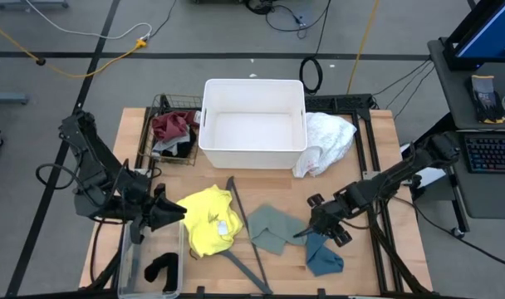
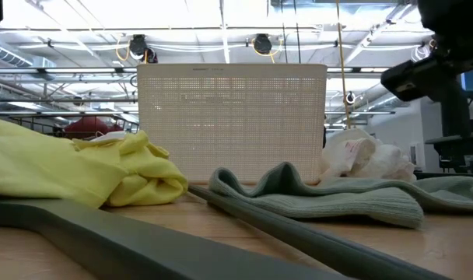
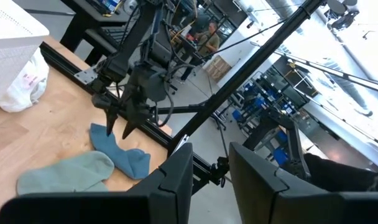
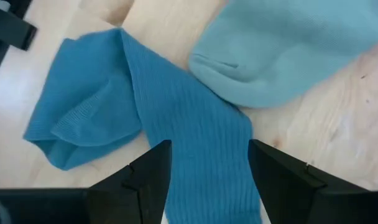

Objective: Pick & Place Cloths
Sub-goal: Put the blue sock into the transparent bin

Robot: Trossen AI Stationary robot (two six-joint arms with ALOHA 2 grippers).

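Note:
My right gripper [image 4: 207, 165] [image 1: 306, 230] is open and points down over the teal cloth [image 4: 176, 137] [image 1: 323, 257], its fingers on either side of the cloth's narrow ribbed strip. The teal cloth lies flat on the table, one end beside the sage green cloth [image 1: 273, 228] [image 4: 282, 50]. My left gripper [image 3: 211, 180] [image 1: 171, 212] is open and holds nothing, hovering at the left edge of the yellow cloth [image 1: 211, 220]. The white cloth [image 1: 326, 143] lies crumpled beside the white bin. Maroon, grey and black cloths [image 1: 174, 131] sit in a wire basket. A black cloth [image 1: 163, 270] lies in a clear tray. My right gripper comes at the teal cloth's narrow strip [image 4: 204, 134] from above, fingers across it. In the left wrist view its fingertips [image 3: 111, 127] stand at the cloth's edge; whether they touch it, I cannot tell.
The white bin [image 1: 209, 141] stands at the table's far middle, the wire basket [image 1: 149, 149] to its left. A thin dark grey hanger [image 1: 240, 220] lies between the yellow and sage green cloths. The clear tray [image 1: 128, 266] sits at the near left corner.

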